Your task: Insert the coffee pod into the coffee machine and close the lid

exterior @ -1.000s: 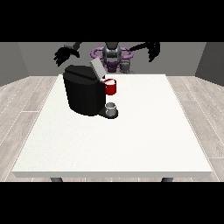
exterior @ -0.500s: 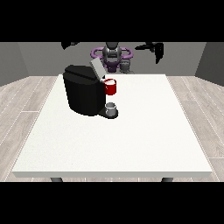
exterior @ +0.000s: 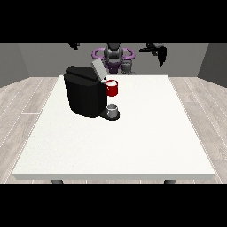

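Can't make out any brand or writing on the coffee machine [exterior: 85,95]. It's just a plain black block on the white table [exterior: 133,146], with its lid [exterior: 97,69] tilted up and open at the top.

Both hands are up high, well above and behind the machine, touching nothing. The hand at the view's right [exterior: 157,49] is a dark shape up and to the right of the machine, holding nothing that I can see. I honestly can't tell whether it's open or closed. The hand at the view's left [exterior: 74,45] is mostly cut off at the scene's upper edge, so I can't tell there either.

As for the pod, I can't say for sure which thing it is. A grey thing [exterior: 113,109] sits on the machine's base at its front, far below both hands. Another grey shape behind the table's far edge is part of the robot's own body, below and between the hands, nearer the one at the view's right. There's a red thing at the machine [exterior: 112,88], just under the open lid.
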